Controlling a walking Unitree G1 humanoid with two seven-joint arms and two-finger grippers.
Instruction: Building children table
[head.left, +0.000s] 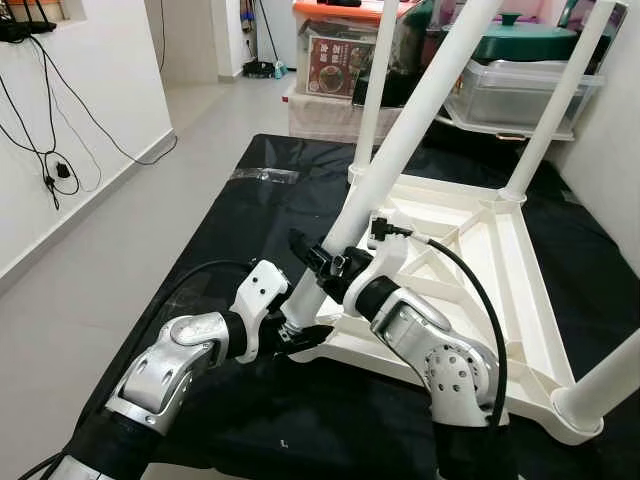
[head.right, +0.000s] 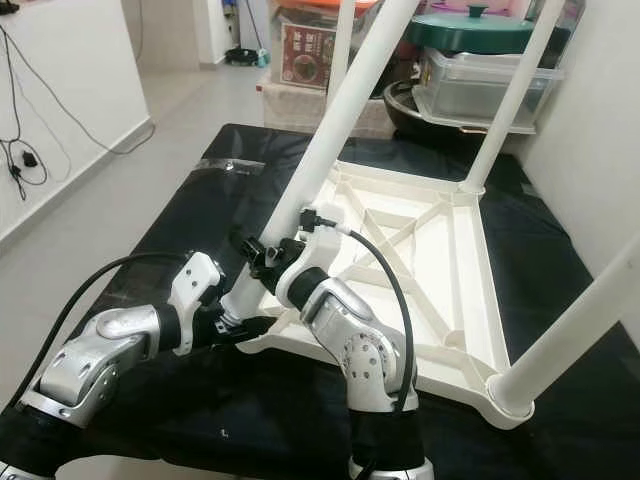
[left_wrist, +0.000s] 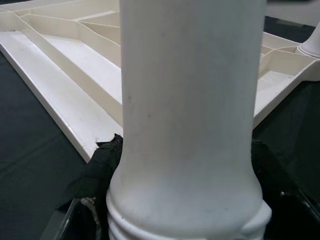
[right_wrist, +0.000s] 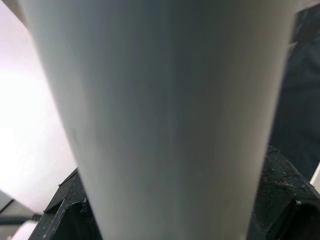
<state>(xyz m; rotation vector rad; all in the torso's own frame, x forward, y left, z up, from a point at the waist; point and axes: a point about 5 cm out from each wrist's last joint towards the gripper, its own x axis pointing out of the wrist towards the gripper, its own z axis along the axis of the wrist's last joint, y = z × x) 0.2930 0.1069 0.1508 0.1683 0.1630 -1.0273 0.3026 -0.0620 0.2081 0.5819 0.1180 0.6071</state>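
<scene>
Left tool (head.left: 300, 335) and right tool (head.left: 325, 262) each clamp the same tilted white table leg (head.left: 400, 150), low near the corner of the upturned white tabletop (head.left: 500, 260) lying on black cloth (head.left: 230, 210). The leg's top is cut off.

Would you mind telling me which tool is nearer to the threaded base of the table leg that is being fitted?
Left. The left tool grips the leg right at its threaded base, beside the corner of the upturned tabletop. The right tool holds the same leg higher up the shaft.
</scene>
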